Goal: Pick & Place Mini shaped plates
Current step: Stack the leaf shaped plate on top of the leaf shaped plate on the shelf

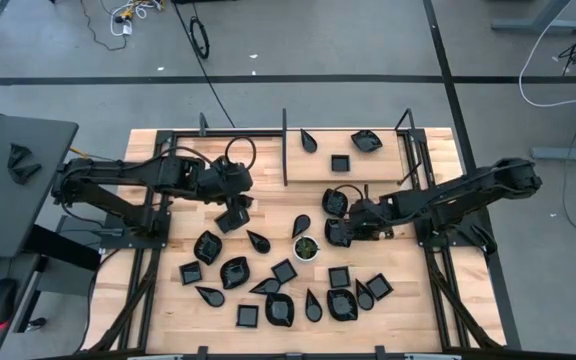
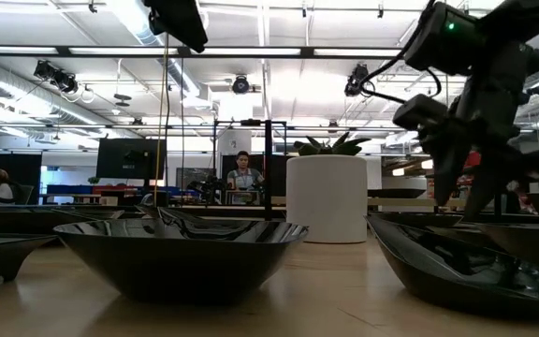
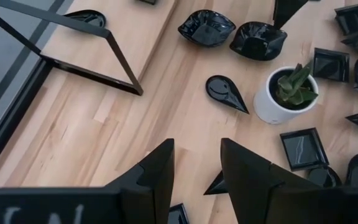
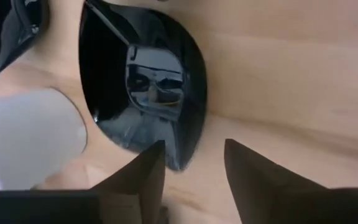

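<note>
The right gripper (image 4: 191,165), jaws parted and empty, is poised at the rim of a leaf plate (image 4: 142,81) beside the white cup (image 1: 307,247); the rim is best straddled squarely before closing.

Three plates lie on the wood behind the black frame (image 1: 285,147). Up front, plates (image 1: 234,271) crowd together (white cup (image 1: 306,247) amid them).

Seen from my remote station: about twenty-one glossy black mini shaped plates (image 1: 234,271) by my count, and one white cup (image 1: 307,247) holding a green plant, on one wooden surface (image 1: 438,310).
</note>
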`<state>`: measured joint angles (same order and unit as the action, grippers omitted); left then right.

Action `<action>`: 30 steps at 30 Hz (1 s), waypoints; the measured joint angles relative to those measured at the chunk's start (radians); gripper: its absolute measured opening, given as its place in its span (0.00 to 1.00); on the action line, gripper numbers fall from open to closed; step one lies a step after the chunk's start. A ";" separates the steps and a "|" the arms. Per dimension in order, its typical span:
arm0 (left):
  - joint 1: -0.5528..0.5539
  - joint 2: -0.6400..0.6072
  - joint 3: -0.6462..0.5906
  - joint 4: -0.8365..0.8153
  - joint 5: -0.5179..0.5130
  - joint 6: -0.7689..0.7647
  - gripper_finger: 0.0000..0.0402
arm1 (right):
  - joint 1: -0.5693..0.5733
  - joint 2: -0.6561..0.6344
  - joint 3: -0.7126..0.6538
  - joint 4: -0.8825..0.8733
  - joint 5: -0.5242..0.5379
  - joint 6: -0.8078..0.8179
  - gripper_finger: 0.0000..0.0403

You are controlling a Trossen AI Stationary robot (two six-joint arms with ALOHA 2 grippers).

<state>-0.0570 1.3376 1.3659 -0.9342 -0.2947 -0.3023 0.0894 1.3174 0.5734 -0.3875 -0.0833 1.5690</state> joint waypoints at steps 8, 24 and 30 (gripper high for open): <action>0.000 0.000 0.000 0.027 0.000 -0.005 0.34 | 0.000 0.068 -0.009 0.053 0.037 -0.064 0.24; 0.001 0.000 0.000 0.055 0.000 -0.001 0.34 | -0.001 0.049 0.162 -0.261 0.042 -0.302 0.01; 0.001 0.000 0.000 0.056 0.000 0.000 0.34 | -0.052 0.049 0.446 -0.602 0.041 -0.527 0.01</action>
<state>-0.0563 1.3376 1.3659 -0.8783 -0.2947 -0.3023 0.0376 1.3663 1.0196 -0.9894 -0.0425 1.0425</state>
